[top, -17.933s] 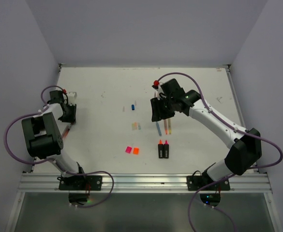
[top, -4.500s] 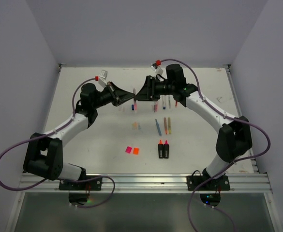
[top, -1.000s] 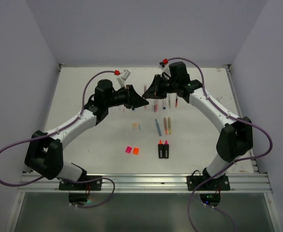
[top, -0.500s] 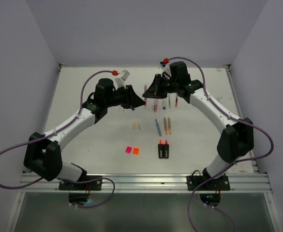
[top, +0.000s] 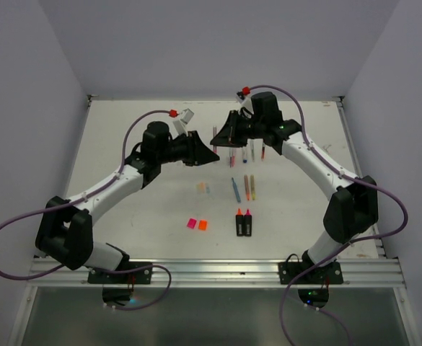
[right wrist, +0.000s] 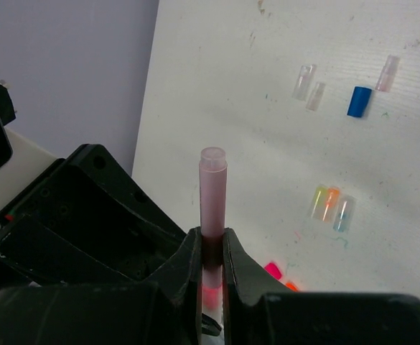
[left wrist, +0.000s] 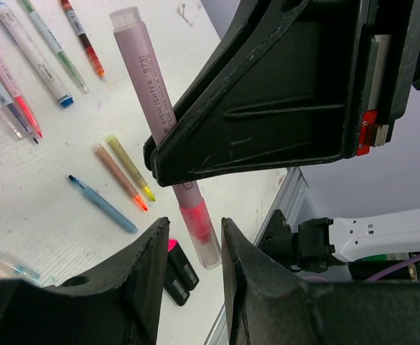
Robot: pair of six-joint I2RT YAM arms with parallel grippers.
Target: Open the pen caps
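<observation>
- Above the far middle of the bench (right wrist: 267,65), lifted off it: one pale pink pen (left wrist: 146,93), held roughly level.
- Right tool (right wrist: 211,237): pinched tight on the pen's barrel about mid-length, with nothing else in it.
- Cap (left wrist: 204,248): clear, seated on the pen's near end, pink nib showing through. By my reading it is not yet off.
- Left tool (left wrist: 195,224): fingers parted and holding nothing. The cap sits in the gap between them, close to one finger; I cannot tell whether it touches.
- Loose caps (right wrist: 331,203): several on the bench, already off. Bare pens (left wrist: 30,54) lie in rows below my tools.
- Step in hand, as I judge it: close the left tool on the cap, then pull along the pen's line.
- Risk: the cap is off-centre in the gap, so closing could shove the pen sideways and pivot it in the right tool's narrow pinch.
- Risk: the cap is smooth and slim, so a light grip may slide off and leave it seated.
- Risk: a pull out of line with the barrel could jam the cap or drag the pen through the right tool.
- Risk: the tool bodies are very near each other, so a lurch at release could knock them together. A dropped cap would land among the pens.
</observation>
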